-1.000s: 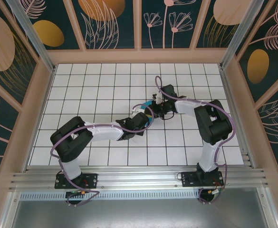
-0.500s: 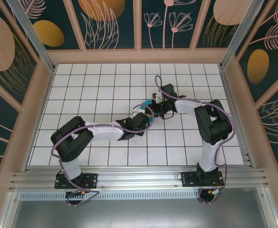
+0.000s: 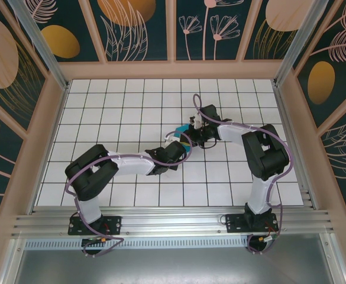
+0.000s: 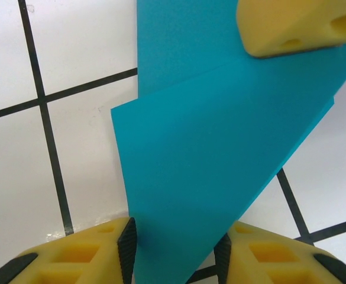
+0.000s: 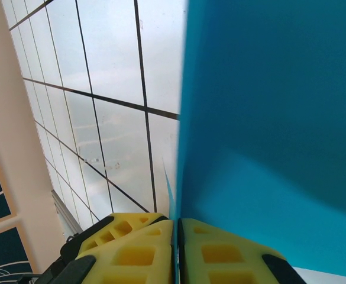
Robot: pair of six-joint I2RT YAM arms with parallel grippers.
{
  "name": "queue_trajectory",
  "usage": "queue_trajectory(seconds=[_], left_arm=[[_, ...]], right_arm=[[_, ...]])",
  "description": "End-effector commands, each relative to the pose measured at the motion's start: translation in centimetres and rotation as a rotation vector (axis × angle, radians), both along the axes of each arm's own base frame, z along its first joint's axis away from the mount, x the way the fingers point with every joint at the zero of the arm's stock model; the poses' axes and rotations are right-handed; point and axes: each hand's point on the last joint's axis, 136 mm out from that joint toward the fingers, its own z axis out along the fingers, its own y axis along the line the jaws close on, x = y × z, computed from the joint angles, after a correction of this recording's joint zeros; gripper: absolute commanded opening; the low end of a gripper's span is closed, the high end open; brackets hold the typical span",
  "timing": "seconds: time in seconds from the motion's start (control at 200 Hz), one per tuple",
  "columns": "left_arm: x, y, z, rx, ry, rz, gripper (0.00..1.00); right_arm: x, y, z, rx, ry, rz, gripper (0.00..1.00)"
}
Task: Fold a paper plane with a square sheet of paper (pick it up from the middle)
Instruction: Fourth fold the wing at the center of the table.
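Your right claw (image 5: pixel 175 236) pinched the folded blue paper (image 4: pixel 220 148) by its edge at the middle of the desk (image 4: pixel 19 189). Your left claw (image 4: pixel 175 254) stood half-wide, astride its narrow end.

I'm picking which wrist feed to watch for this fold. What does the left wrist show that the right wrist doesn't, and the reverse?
Left wrist adds: the paper flat-on, one layer overlapping another; the left pincer, jaws apart either side of its narrow end; a further yellow finger over its far part.
Right wrist adds: the right pincer shut on the paper, seen edge-on, and a wooden wall beside the table.
Both: teal paper over white gridded table.
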Motion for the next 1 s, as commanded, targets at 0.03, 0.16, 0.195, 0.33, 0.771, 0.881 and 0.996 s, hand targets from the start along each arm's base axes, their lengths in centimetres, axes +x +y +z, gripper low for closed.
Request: queue_trajectory(seconds=[0.03,0.16,0.195,0.33,0.771,0.881,0.996], left_arm=[[0.2,-0.1,0.8,0.010,-0.023,0.002,0.41],[0.3,-0.3,1.4,-0.004,-0.036,0.000,0.40],[0.3,-0.3,1.4,-0.004,-0.037,0.000,0.40],[0.4,-0.3,1.6,-0.014,-0.042,-0.001,0.41],[0.0,-0.3,0.7,-0.001,-0.020,-0.013,0.37],[0.1,-0.2,0.7,0.005,-0.024,-0.009,0.31],[0.1,0.0,0.7,0.012,-0.028,-0.005,0.29]], right_arm=[[-0.1,0.2,-0.4,-0.021,0.009,0.010,0.13],[-0.1,0.2,-0.5,-0.023,0.012,0.010,0.13],[-0.1,0.3,-0.6,-0.024,0.012,0.011,0.13],[-0.2,0.2,-0.8,-0.027,0.016,0.010,0.14],[-0.1,0.4,-0.3,-0.018,0.007,0.015,0.14],[-0.1,0.5,-0.3,-0.018,0.006,0.016,0.14],[0.0,0.5,-0.2,-0.014,0.002,0.017,0.14]])
